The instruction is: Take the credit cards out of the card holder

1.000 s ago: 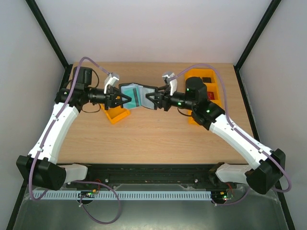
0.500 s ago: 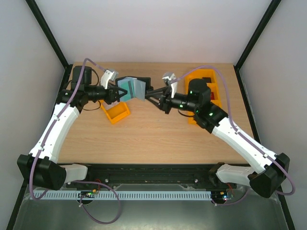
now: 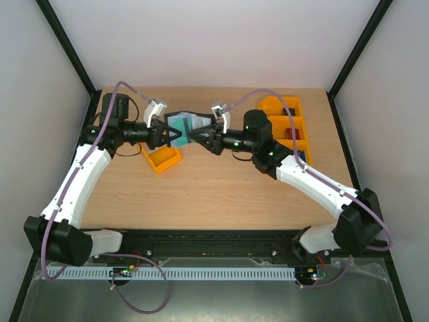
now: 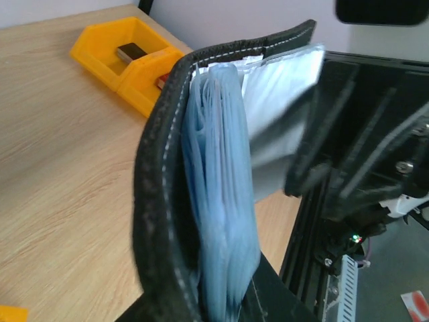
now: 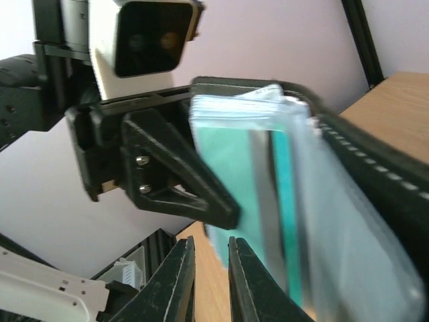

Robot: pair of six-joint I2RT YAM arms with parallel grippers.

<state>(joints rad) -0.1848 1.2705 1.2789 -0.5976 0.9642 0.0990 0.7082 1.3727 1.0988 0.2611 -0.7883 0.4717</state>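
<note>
Your left gripper [image 3: 172, 136] clamps the card holder [image 3: 191, 121] aloft over the far middle of the table [image 3: 221, 194], teal credit cards [image 5: 231, 181] seated inside. Your right gripper [image 5: 210, 245], just right of it, is parted by a slit, apparently holding nothing.

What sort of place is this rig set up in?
Most likely a lab test cell, not a home or shop: a bare wooden tabletop boxed in by plain white panels on black frame posts, with orange plastic bins for parts.
</note>
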